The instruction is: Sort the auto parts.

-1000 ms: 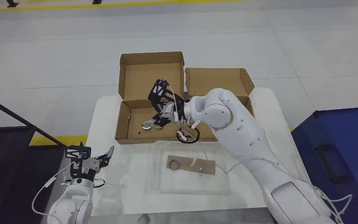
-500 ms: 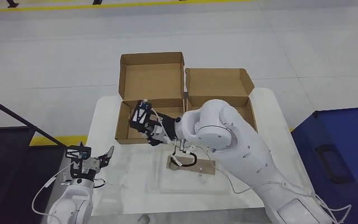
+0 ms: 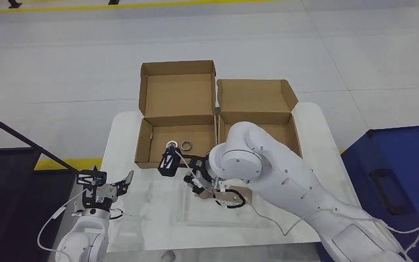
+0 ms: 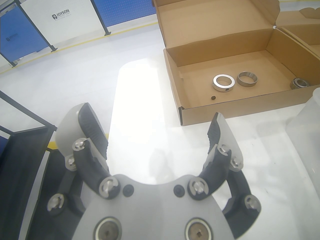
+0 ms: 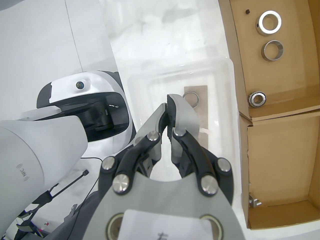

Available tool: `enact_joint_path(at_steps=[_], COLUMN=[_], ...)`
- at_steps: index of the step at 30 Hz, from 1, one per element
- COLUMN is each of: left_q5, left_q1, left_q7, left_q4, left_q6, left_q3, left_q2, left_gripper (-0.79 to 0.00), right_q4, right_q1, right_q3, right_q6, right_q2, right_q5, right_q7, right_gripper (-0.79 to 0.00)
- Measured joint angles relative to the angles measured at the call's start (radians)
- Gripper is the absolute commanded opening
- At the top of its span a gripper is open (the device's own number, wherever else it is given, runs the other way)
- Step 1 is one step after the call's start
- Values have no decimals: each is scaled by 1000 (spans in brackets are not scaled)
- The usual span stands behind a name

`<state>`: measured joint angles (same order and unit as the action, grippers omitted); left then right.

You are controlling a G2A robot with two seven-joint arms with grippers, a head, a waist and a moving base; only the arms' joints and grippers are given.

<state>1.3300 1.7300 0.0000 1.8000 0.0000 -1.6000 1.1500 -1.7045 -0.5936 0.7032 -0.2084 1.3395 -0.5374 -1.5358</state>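
Observation:
My right gripper (image 5: pixel 170 104) is shut with nothing between its pads and hangs over a clear plastic tray (image 5: pixel 226 106). A metal ring (image 5: pixel 191 98) lies on a cardboard strip (image 5: pixel 203 126) in that tray, just past the fingertips. The left cardboard box (image 3: pixel 141 145) holds a silver collar ring (image 5: pixel 270 22), a bearing race (image 5: pixel 273 50), a tapered bearing (image 5: pixel 257 99) and a tiny black screw (image 5: pixel 247 11). My left gripper (image 4: pixel 156 126) stands open and empty above the table's front left corner, short of that box (image 4: pixel 190 111).
A second open cardboard box (image 3: pixel 256 98) adjoins the first on the right, with a small metal part (image 5: pixel 253 201) in its corner. The right arm's white bulk (image 3: pixel 252 157) lies across the front of both boxes. The table edge (image 3: pixel 114 131) is close to the left gripper.
The right arm has swung from inside the left box back toward the front, over the clear tray; two rings now show in the box. The left arm has not moved.

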Motion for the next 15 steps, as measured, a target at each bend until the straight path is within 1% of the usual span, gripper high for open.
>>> enact_joint_path(at_steps=[4, 6, 9, 11, 15], left_q5=[0, 0, 0, 0, 0], left_q1=[0, 0, 0, 0, 0], left_q7=[0, 0, 0, 0, 0], left_q4=[0, 0, 0, 0, 0], left_q6=[0, 0, 0, 0, 0], left_q3=[0, 0, 0, 0, 0], left_q2=[0, 0, 0, 0, 0], left_gripper=[0, 0, 0, 0, 0], right_q4=[1, 14, 60, 95, 178], right_q1=[-2, -15, -12, 8, 46], right_q3=[1, -12, -76, -133, -215], right_q6=[0, 2, 13, 17, 31], right_q2=[0, -3, -13, -24, -41], right_q5=[-1, -34, -117, -150, -108], right_q7=[2, 17, 1, -1, 0], right_gripper=[-785, -785, -785, -785, -785])
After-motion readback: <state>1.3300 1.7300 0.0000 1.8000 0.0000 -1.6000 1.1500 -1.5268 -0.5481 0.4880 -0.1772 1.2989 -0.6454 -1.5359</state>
